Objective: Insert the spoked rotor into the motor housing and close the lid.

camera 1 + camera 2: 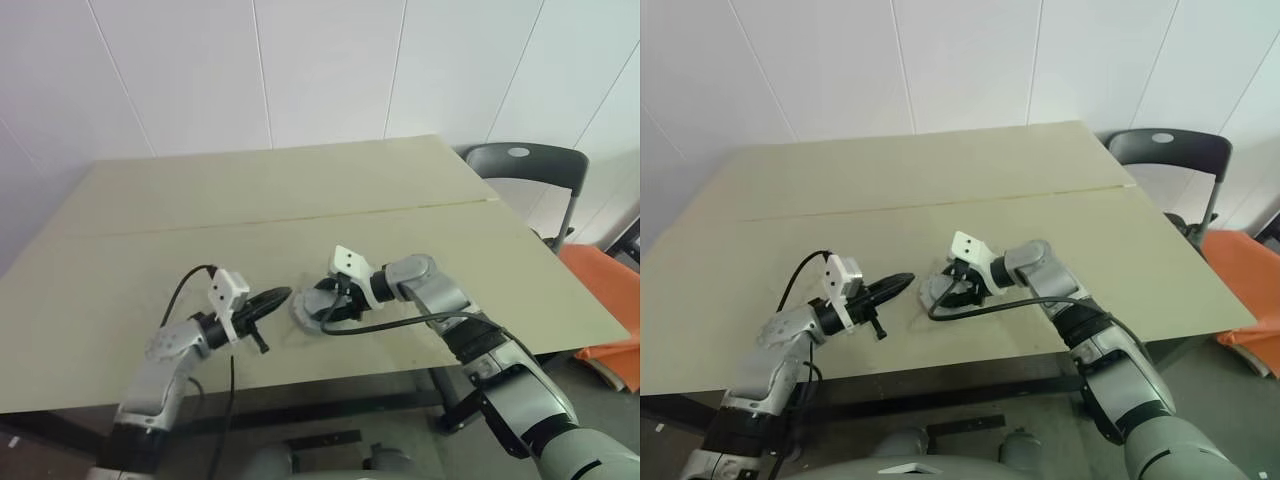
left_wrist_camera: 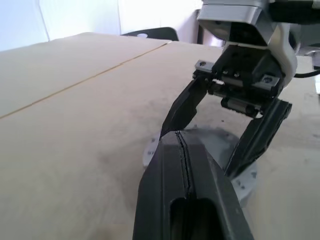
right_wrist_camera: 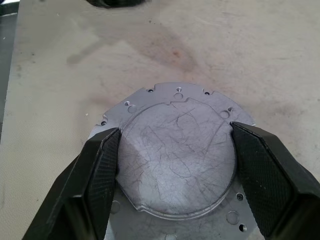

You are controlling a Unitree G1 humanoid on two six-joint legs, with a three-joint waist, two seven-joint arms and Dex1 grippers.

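Right wrist view shows the right claw [image 3: 175, 165] spread around the grey lid [image 3: 177, 160], fingers at both sides, seated on the housing [image 1: 312, 312] near the counter [image 1: 300, 190] front. Left claw [image 1: 270, 300], pressed together, hovers beside. Closing looks nearly finished; release comes next.

1. No readable text, label, brand, number or sign anywhere — not on the scratched grey metal disc [image 3: 177, 160], nor on the table [image 1: 300, 190].
2. Small round holes along the disc's rim — no lettering beside them.
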